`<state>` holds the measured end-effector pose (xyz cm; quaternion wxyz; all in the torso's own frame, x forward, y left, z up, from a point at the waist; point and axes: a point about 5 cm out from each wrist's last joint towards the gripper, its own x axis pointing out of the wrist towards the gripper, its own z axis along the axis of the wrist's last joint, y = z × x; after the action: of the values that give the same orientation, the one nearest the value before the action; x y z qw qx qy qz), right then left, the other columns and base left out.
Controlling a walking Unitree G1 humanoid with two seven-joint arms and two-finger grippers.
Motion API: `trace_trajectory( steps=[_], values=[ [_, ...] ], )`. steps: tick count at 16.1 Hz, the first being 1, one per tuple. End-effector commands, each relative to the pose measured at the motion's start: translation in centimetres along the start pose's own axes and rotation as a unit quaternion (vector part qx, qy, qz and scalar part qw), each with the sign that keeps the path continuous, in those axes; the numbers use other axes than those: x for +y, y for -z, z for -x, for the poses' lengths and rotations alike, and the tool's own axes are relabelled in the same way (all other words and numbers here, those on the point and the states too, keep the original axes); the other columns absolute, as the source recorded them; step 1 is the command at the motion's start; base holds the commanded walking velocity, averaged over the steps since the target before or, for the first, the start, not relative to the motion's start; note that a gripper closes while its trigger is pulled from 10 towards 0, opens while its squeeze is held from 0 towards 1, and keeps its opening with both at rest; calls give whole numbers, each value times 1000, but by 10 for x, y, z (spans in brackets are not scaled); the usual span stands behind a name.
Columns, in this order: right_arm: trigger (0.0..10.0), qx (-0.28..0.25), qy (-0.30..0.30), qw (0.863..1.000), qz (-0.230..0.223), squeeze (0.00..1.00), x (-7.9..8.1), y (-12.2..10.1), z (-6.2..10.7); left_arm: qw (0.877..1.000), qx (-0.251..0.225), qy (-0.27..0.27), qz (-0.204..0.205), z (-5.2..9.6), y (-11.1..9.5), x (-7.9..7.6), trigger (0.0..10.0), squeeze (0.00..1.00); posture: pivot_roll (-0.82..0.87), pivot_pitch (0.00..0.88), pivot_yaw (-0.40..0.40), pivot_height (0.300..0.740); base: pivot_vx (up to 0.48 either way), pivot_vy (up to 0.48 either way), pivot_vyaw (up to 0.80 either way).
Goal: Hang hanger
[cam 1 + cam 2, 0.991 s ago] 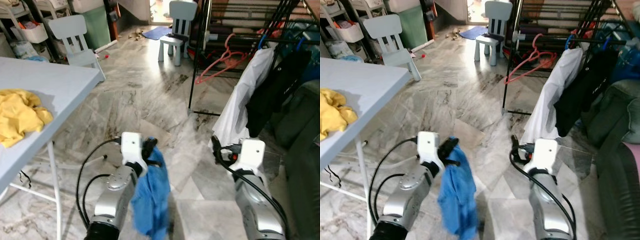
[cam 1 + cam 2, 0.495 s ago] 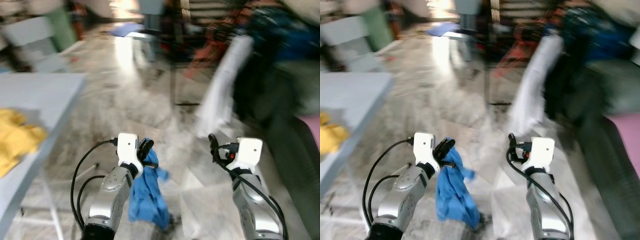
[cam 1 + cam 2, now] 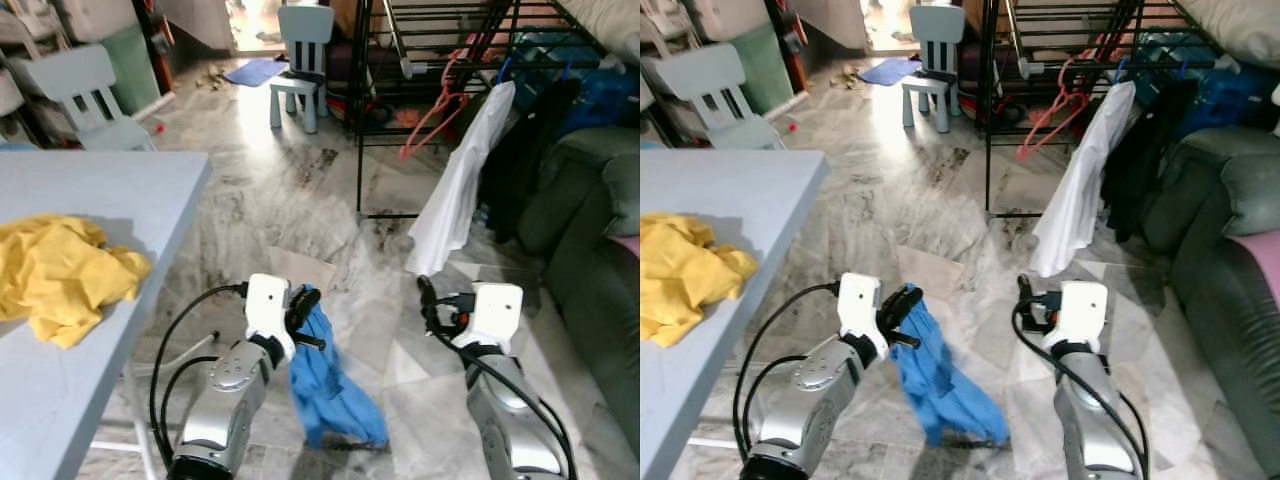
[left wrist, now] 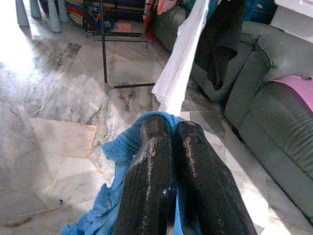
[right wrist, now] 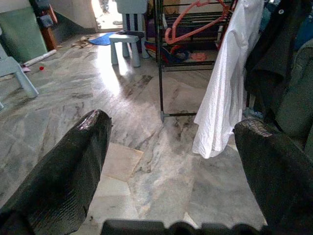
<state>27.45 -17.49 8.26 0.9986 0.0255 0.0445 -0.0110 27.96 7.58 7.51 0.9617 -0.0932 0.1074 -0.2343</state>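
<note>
My left gripper (image 3: 304,314) is shut on a blue cloth (image 3: 331,388) that hangs from its fingers (image 4: 155,147) low over the floor. The right gripper (image 5: 171,128) is open with nothing between its fingers and is held level beside it (image 3: 429,300). Ahead stands a black clothes rack (image 3: 358,120). A pink hanger (image 3: 433,98) hangs bare on its rail. Beside it hang a white shirt (image 3: 455,190) and a black garment (image 3: 522,150). The rack is well beyond both grippers.
A pale blue table (image 3: 110,190) on my left carries a crumpled yellow cloth (image 3: 60,275). A grey sofa (image 3: 590,250) lines the right side. Two small pale chairs (image 3: 300,48) (image 3: 85,85) stand further back on the marble floor (image 3: 290,190).
The whole picture shifted as the camera moved; the rack now sits more central. The blue cloth's lower end has swung out to the right. Both grippers keep their height.
</note>
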Motion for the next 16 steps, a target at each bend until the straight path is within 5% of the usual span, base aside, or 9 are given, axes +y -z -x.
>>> trace_trajectory(
  steps=[1,6,12,16],
  values=[
    [10000,-3,-1,1000,4,0,-1,-3,-4,1000,-19,12,-6,-1,-8,-5,10000,0,-83,21,33,740,0,0,0],
    [10000,-6,1,1000,4,0,0,-4,-5,999,-30,35,-13,-4,-15,-5,10000,0,-86,44,29,740,0,0,0],
    [10000,-14,5,1000,-5,0,0,-8,-6,994,-71,41,-78,-12,-41,3,10000,0,-91,77,34,740,0,0,0],
    [10000,-22,-10,999,25,0,4,-13,-11,989,-96,74,-81,-11,-47,-3,10000,0,-79,97,19,740,164,0,-759]
  ],
)
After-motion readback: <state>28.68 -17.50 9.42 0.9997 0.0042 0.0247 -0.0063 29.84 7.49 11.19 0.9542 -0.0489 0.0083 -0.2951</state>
